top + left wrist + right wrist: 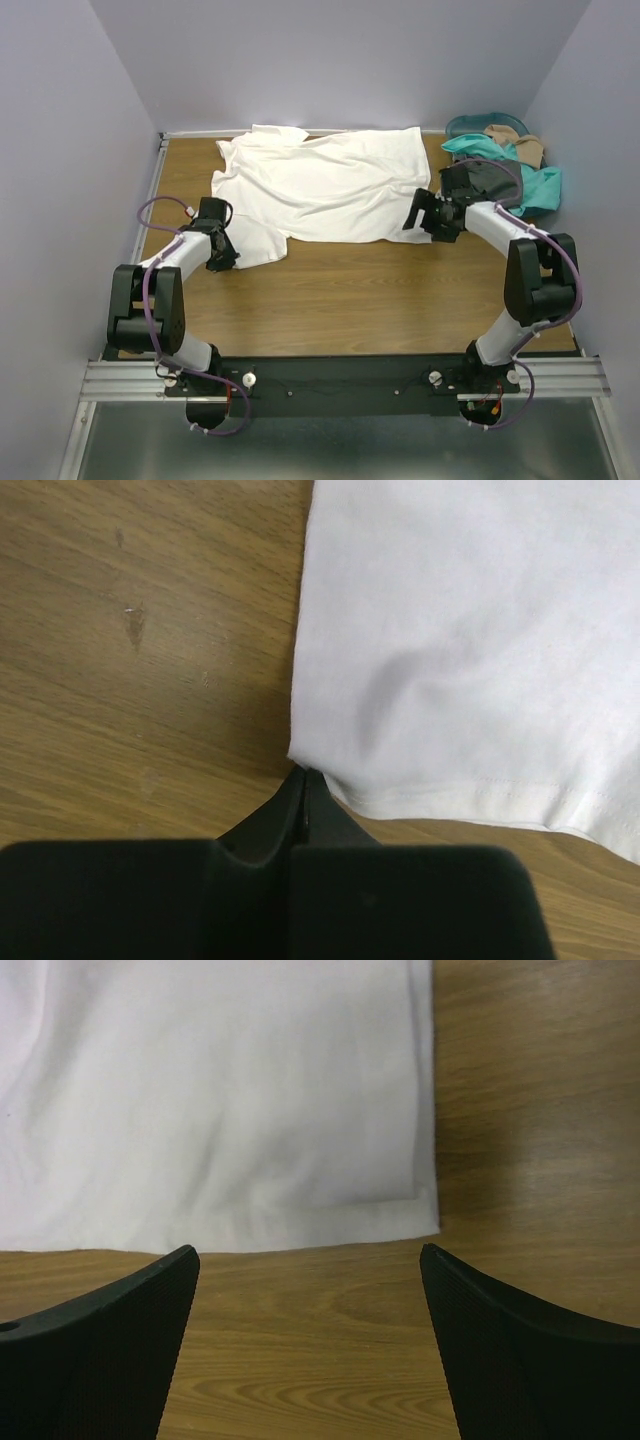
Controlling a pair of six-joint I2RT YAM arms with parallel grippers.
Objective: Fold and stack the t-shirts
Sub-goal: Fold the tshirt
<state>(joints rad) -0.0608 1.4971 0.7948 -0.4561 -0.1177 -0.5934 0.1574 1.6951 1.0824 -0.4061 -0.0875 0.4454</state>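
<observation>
White t-shirt (pixel 330 185): I see it spread out and wrinkled, filling the upper middle of the worktop (pixel 350 290).
Other shirts: teal t-shirt (pixel 535 185), dark grey t-shirt (pixel 480 180) and tan t-shirt (pixel 522 145) are heaped at the upper right by the basket (pixel 475 125).
Left claw (pixel 303 776): pressed together on the white t-shirt's lower-left corner.
Right claw (pixel 308 1250): spread, with nothing between its fingers.
Top view only: the pile and the shirt's full outline.
Left wrist only: hem stitching and a crease running toward the pinch.
Right wrist only: a hemmed corner lying just beyond the fingers.
</observation>
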